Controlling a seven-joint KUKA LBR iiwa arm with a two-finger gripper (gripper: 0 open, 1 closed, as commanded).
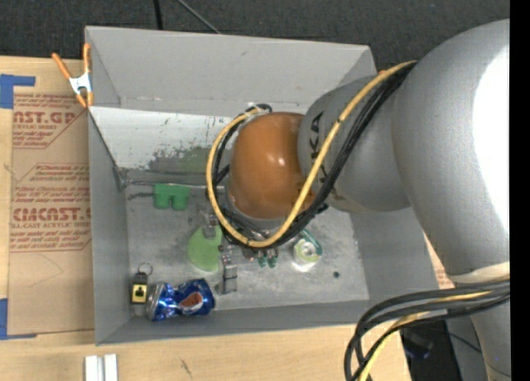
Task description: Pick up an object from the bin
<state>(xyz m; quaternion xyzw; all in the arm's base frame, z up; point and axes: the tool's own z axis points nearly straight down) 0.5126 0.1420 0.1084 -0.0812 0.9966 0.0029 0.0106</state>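
Note:
My gripper reaches down below the arm's orange cover, near the bin's front middle. A pale green round thing lies right beside it on its left, touching or nearly touching it. A crushed blue drink can lies just in front and to the left, along the bin's front wall. On the gripper's right sits a clear round thing with a green middle.
A green block rests at the back left of the bin floor. A small yellow and black tape measure lies in the front left corner beside the can. The arm covers the bin's middle and right.

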